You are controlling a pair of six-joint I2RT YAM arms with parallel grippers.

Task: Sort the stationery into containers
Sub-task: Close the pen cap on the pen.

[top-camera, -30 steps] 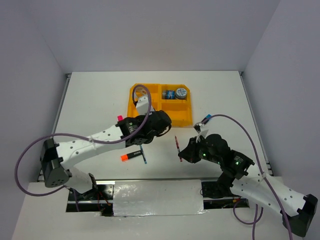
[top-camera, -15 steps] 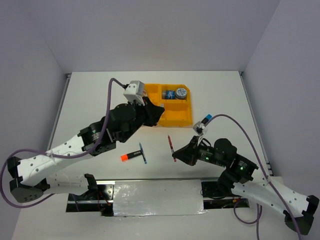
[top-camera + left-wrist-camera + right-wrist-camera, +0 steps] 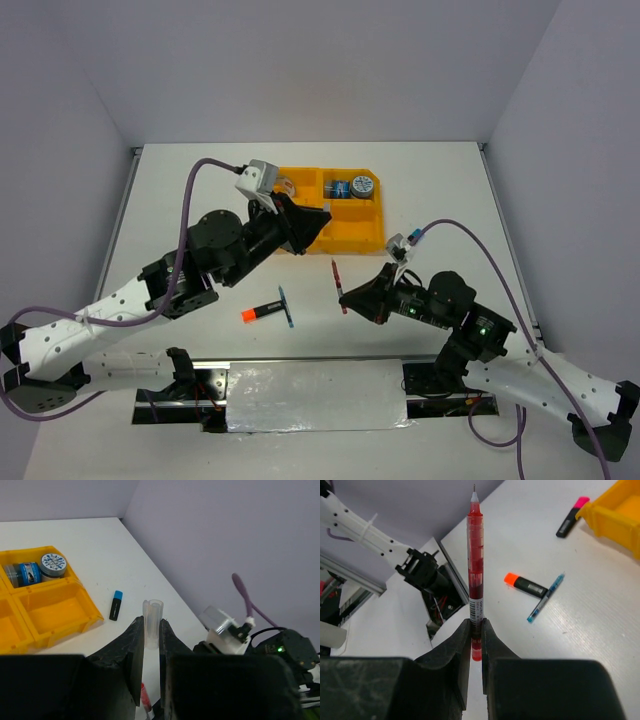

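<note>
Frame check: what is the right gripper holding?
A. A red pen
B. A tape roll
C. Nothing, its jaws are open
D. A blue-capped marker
A: in the right wrist view, the right gripper is closed on the lower end of a red pen, with the pen's tip pointing up in the picture.

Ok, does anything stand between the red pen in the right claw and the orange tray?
Partly: the left claw, shut on a clear cap, hangs over the orange tray's near-left part. The red pen in the right claw has only bare table between it and the empty near-right compartment.
</note>
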